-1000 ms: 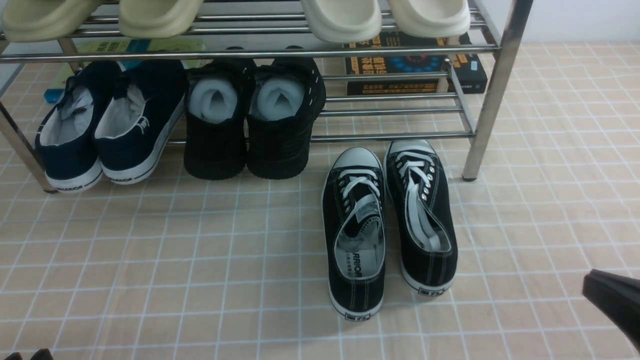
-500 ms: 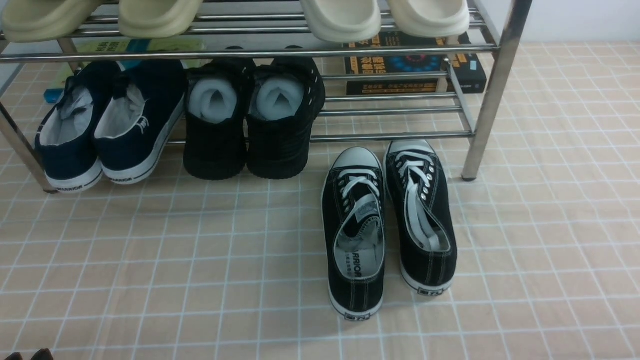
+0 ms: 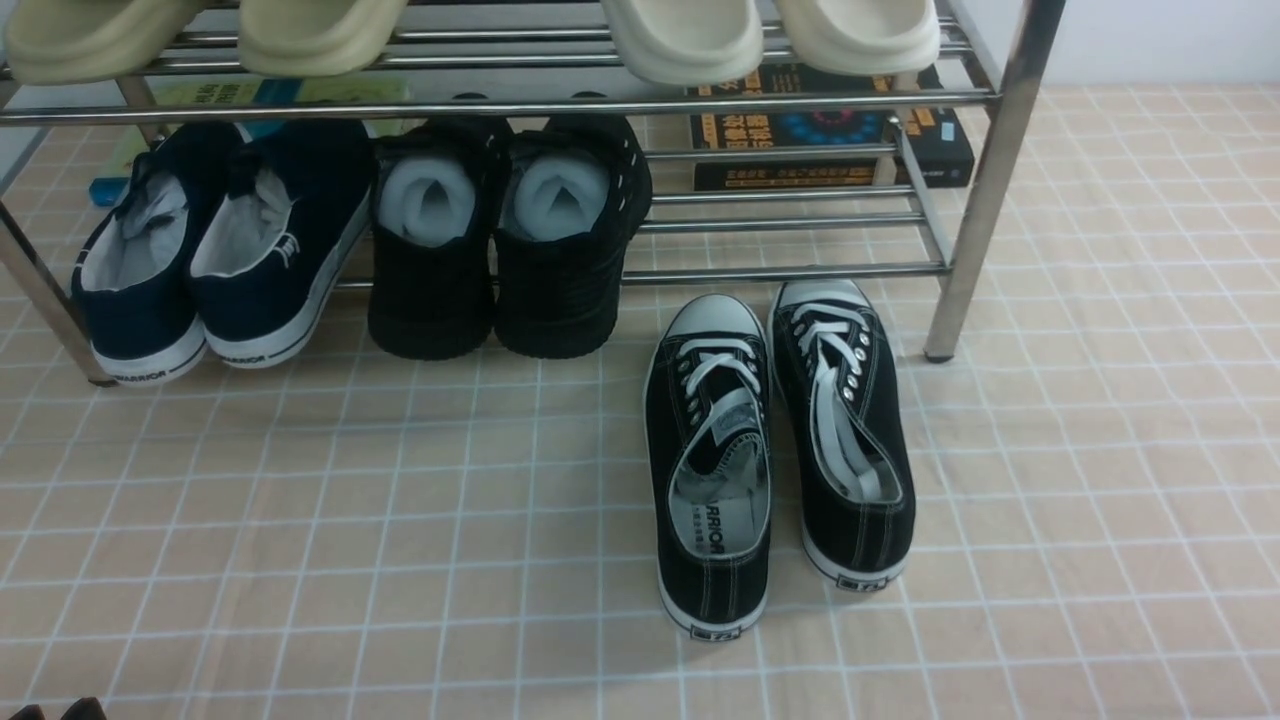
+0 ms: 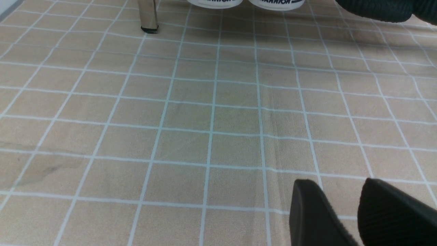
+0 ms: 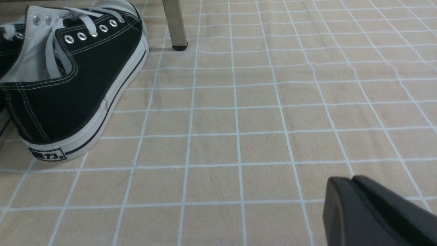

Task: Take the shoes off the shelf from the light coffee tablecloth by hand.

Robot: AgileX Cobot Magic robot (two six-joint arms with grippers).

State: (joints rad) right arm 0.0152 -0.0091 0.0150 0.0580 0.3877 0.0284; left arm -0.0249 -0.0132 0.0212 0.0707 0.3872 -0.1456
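The left gripper (image 4: 341,201) hangs low over the cloth (image 4: 191,116) with its two dark fingers (image 4: 309,212) a little apart, nothing between them. In the front view only its tips (image 3: 60,710) poke in at 7 o'clock. The right gripper (image 5: 355,191) sits just above the cloth too, fingers pressed flat against each other, empty; it is out of the front view.

From the right wrist, the nearer sneaker's heel (image 5: 65,102) lies close by, with a rack leg (image 5: 174,24) beyond it.

The shoes (image 3: 775,450) stand side by side on the cloth at about 5 o'clock from the middle of the front view, toes touching or nearly touching the rack's (image 3: 985,180) lowest front rail, heels toward the robot, off the rails.

On the bottom tier at 10 o'clock sit navy slip-ons (image 3: 215,250), then black shoes (image 3: 505,240) stuffed with white paper. Pale slippers (image 3: 680,40) line the top tier at 12. A dark book (image 3: 830,135) lies behind the rack at 1 o'clock.
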